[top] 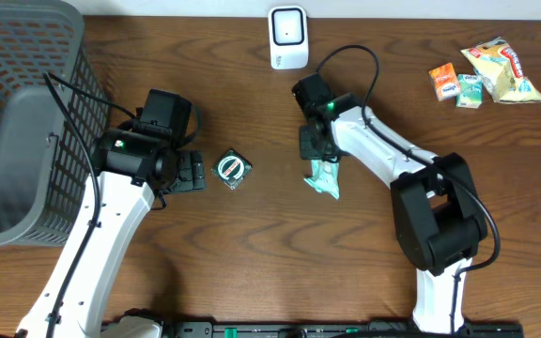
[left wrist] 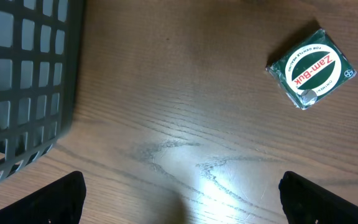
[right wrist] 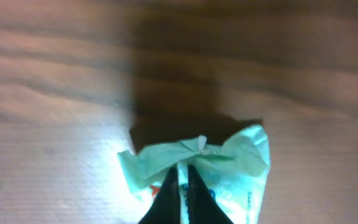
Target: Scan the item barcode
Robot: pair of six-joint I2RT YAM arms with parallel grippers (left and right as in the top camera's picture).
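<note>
Overhead first: the right gripper (top: 317,156) is pinched shut on the top of a mint-green packet (top: 325,179), about mid-worktop and a bit toward the near edge from the white barcode scanner (top: 288,37), which stands at the middle of the far edge. Can't tell if the packet touches the wood. The left gripper (top: 193,173) has its jaws wide with nothing in them, and a dark green Zam-Buk pack (top: 233,170) lies just beside it. A grey mesh basket (top: 26,56) fills the far left corner, and all I can see through its opening is its own grey bottom. Near the far right corner there's a yellow snack bag (top: 502,69) with two small packs, one orange (top: 443,81) and one green (top: 470,90).

Left wrist: both fingertips (left wrist: 64,199) sit far apart at the bottom corners, with bare wood between them. The Zam-Buk pack is top right and the basket wall is on the left.

Right wrist: the two fingers (right wrist: 168,200) are squeezed together on the packet's crimped end, and it's bunched up where they clamp it.
</note>
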